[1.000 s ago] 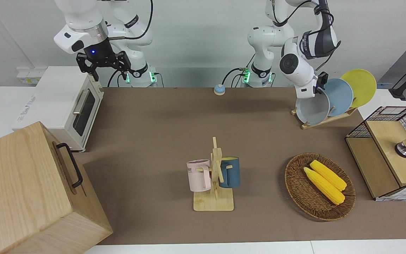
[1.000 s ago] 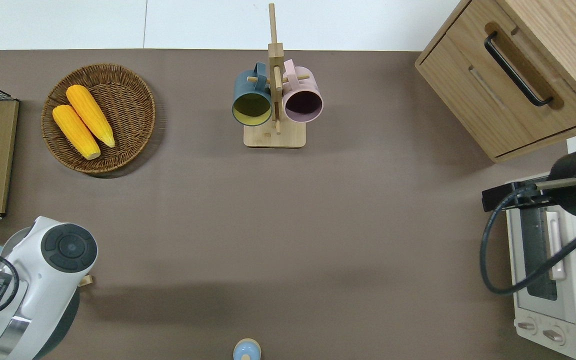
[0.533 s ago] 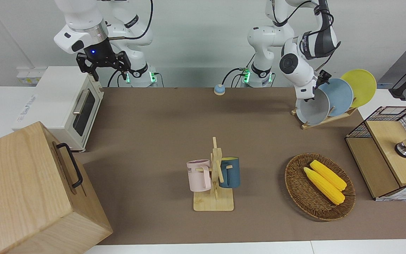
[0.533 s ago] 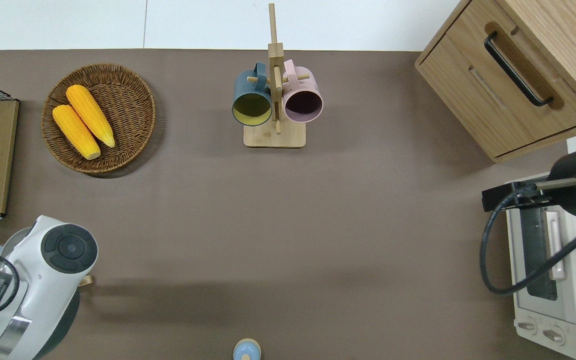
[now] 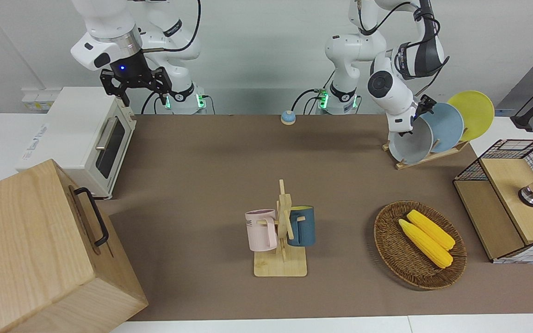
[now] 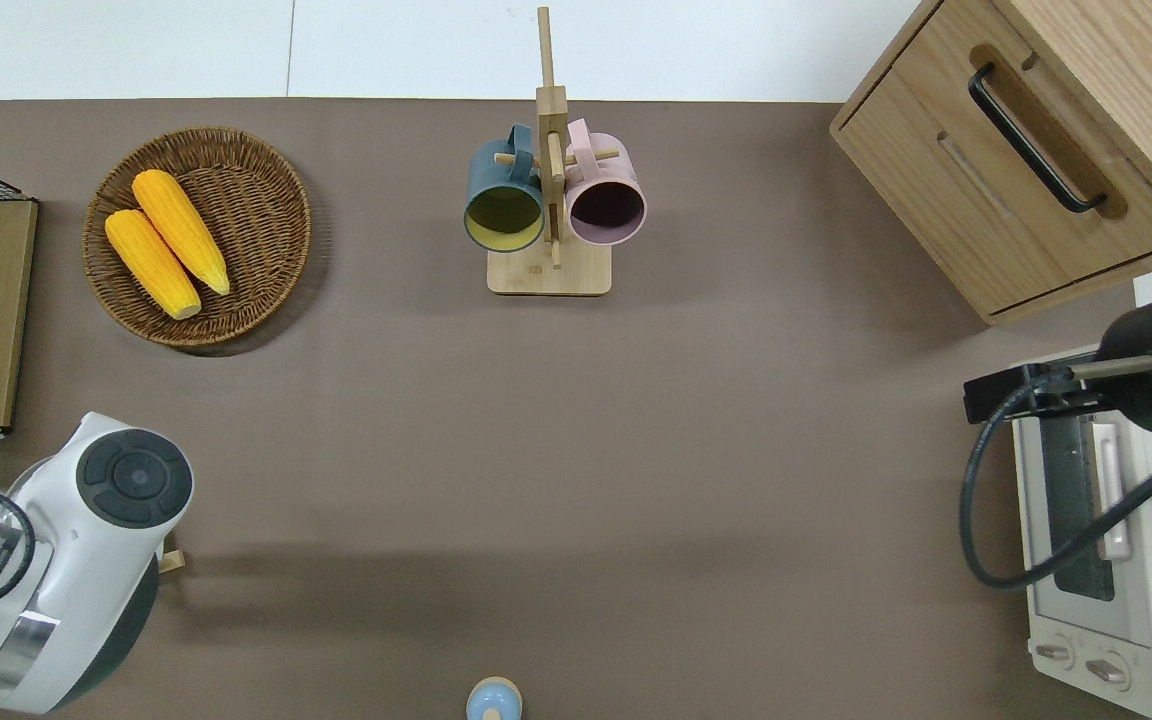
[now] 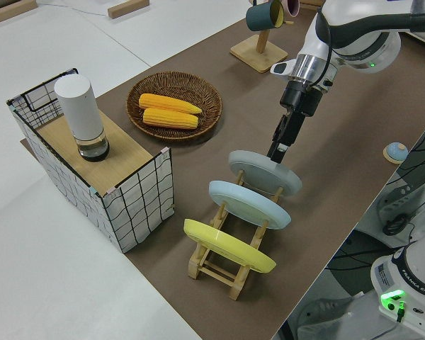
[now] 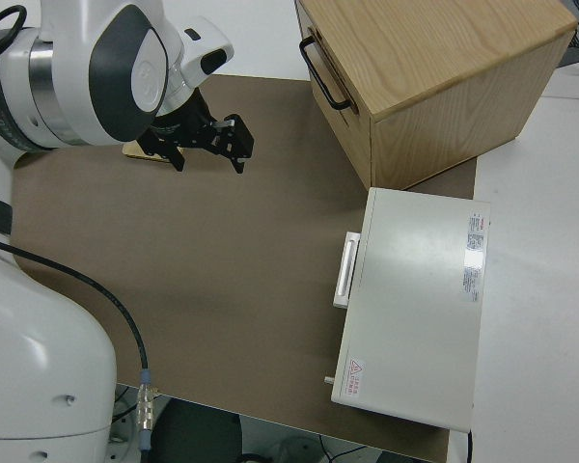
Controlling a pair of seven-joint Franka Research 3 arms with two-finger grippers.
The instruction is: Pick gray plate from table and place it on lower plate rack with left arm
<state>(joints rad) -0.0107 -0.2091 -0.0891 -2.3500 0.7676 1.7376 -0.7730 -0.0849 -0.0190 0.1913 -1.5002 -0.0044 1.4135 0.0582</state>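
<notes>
The gray plate (image 5: pixel 407 145) (image 7: pixel 262 170) leans in the lowest slot of the lower plate rack (image 5: pixel 433 155) (image 7: pixel 219 265), at the left arm's end of the table (image 5: pixel 211 157). A sky-blue plate (image 5: pixel 447 127) and a yellow plate (image 5: pixel 474 113) stand in the higher slots. My left gripper (image 5: pixel 421 111) (image 7: pixel 276 152) is at the gray plate's upper rim, open, its fingers close to the rim. In the overhead view the arm hides both gripper and plate. The right gripper (image 5: pixel 134 85) (image 8: pixel 207 145) is parked and open.
A wicker basket (image 5: pixel 387 249) with two corn cobs and a wire crate (image 5: pixel 511 199) lie farther from the robots than the rack. A mug stand (image 5: pixel 281 231) stands mid-table. A toaster oven (image 5: pixel 81 138) and a wooden cabinet (image 5: pixel 30 249) fill the right arm's end.
My left gripper has opened off the gray plate's rim and risen slightly. The plate stays in its slot. The right arm has not moved.
</notes>
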